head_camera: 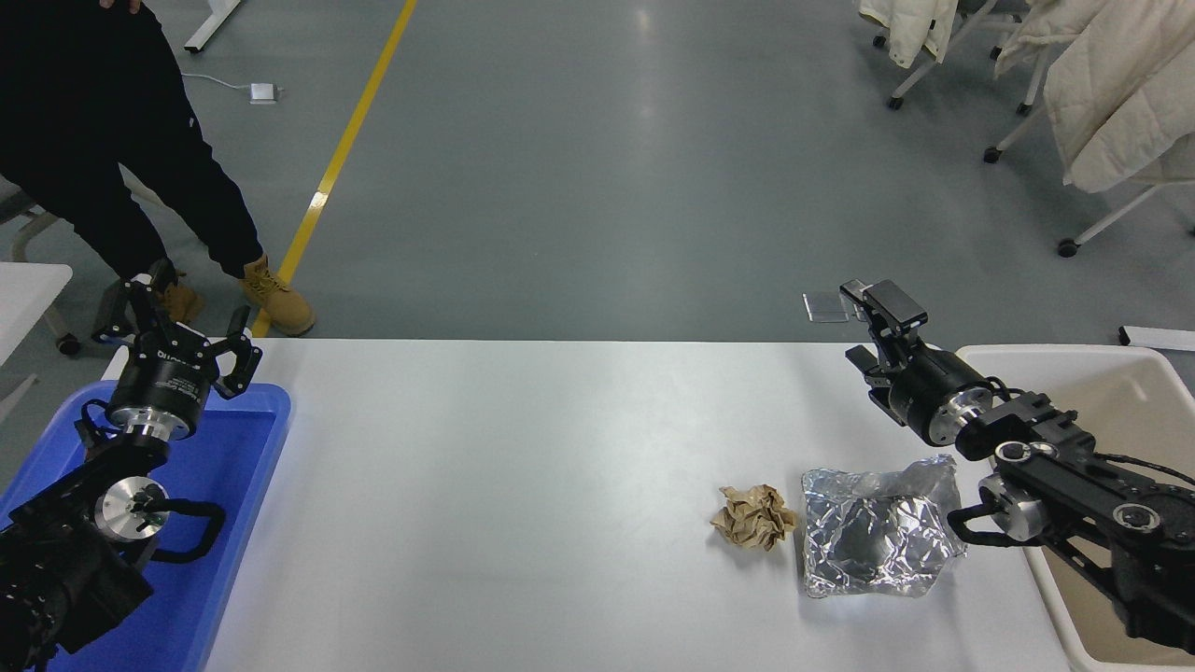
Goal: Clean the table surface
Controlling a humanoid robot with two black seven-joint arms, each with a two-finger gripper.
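**Two scraps left as we ready the right claw at the table's far edge**

We see the white table [523,485] stretching across the view, bare but for two bits of litter near its right end: a crumpled brown paper ball [754,516] and, touching its right side, a wrinkled sheet of silver foil [873,534]. Our right claw [868,322] hangs above the far right edge of the table, turned mostly side-on to the camera; its fingers look spread with nothing between them. It sits well apart from both scraps, farther from us than they are. A beige bin [1102,392] stands just off the table's right end, and a blue tray [247,485] lies at the left end, where our left claw [177,327] is parked over the tray's far corner, fingers spread and empty. A person in dark clothes and tan boots [121,140] stands on the floor beyond the far left corner.

In our judgement, the job is barely begun on this side. To do the next step well, we should bring the right claw back toward us and down over one scrap only, fingers wide enough to straddle it. The foil lies flat and may slide or crumple, so pinching a raised fold looks safer than pressing on the flat middle.
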